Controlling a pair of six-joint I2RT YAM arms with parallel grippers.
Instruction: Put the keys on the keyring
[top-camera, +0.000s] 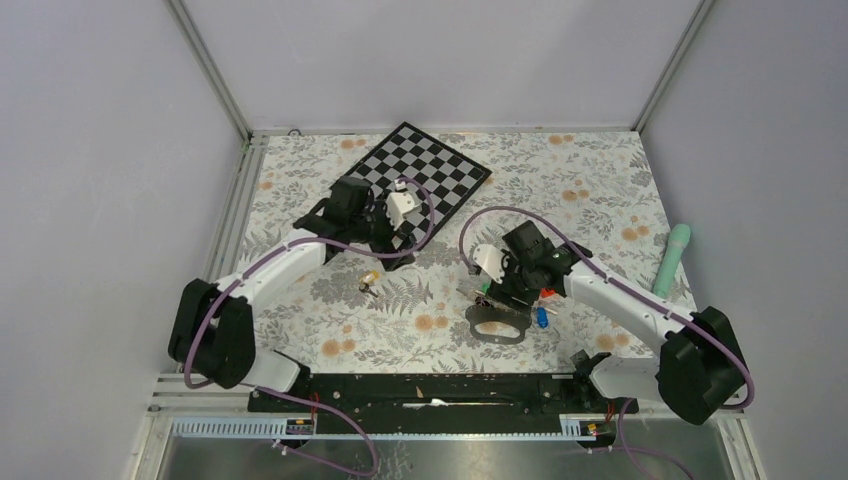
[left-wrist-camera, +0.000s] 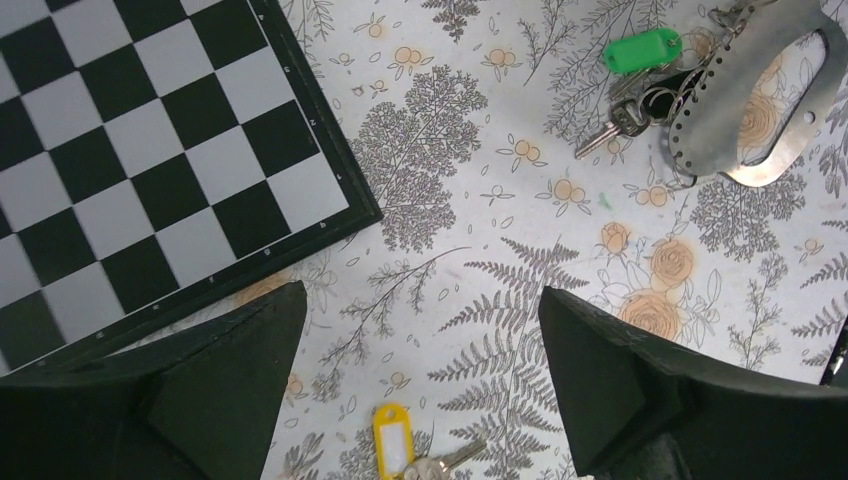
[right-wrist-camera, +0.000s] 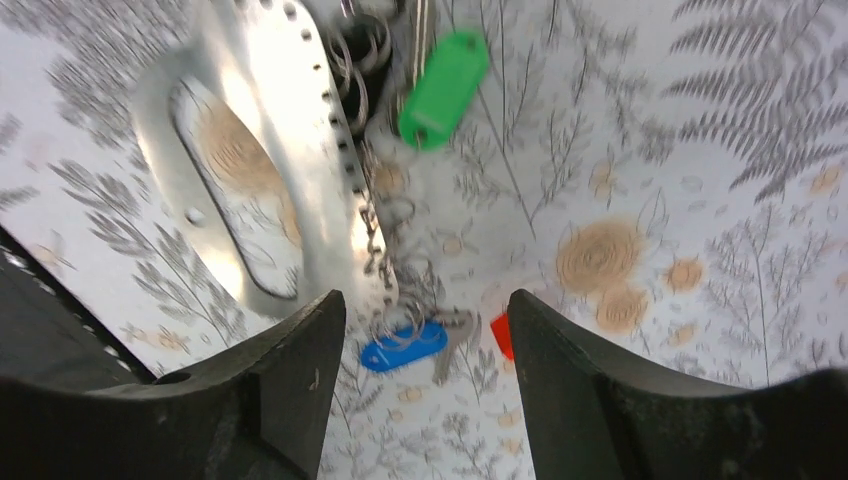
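Nothing is lifted, it's all lying on the worktop (top-camera: 600, 190). The keyring (right-wrist-camera: 280, 150) is laid flat at the near right. The green-tagged key (right-wrist-camera: 443, 88) looks hooked to its holed edge through small split rings, and the blue-tagged key (right-wrist-camera: 405, 345) seems clipped on there too. The red tag (right-wrist-camera: 500, 335) is seen close by, but whether it's attached can't be told. The yellow-tagged key (left-wrist-camera: 393, 440) is loose, well apart to the left of the keyring, so at least one key is reckoned left to do.

Poses: the right arm is bent in over the keyring, and the right pincer (right-wrist-camera: 422, 300) is partly open with nothing gripped. The left pincer (left-wrist-camera: 420, 300) is pointed down between the checkerboard (left-wrist-camera: 150, 150) and the yellow-tagged key, jaws wide, empty.
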